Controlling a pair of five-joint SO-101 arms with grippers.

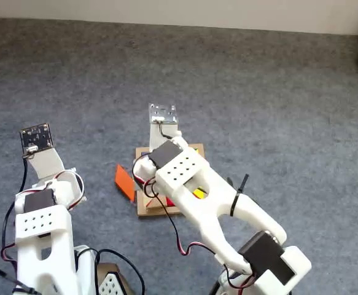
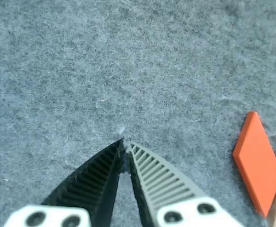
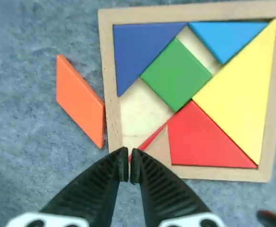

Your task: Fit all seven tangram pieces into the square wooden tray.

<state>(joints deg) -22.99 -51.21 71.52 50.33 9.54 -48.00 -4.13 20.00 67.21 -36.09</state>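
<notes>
Inside the square wooden tray [image 3: 108, 71] you have five pieces lying flat: the dark blue triangle [image 3: 138, 47], green square [image 3: 175, 73], light blue triangle [image 3: 225, 35], big yellow triangle [image 3: 239, 99] and red triangle [image 3: 199, 139]. A thin red strip [image 3: 149, 139] shows by the bare spot [image 3: 142, 113]. It may be a sixth piece not lying flat, but you cannot tell. The orange piece [image 3: 78, 101] lies on the grey bench just beside the tray, so I think the job is mostly done but not finished. Your right hand [image 3: 129, 163] is pinched shut with nothing in it, over the tray rim near the bare spot. Your left hand [image 2: 125, 146] is shut and empty too, over bare bench.
</notes>
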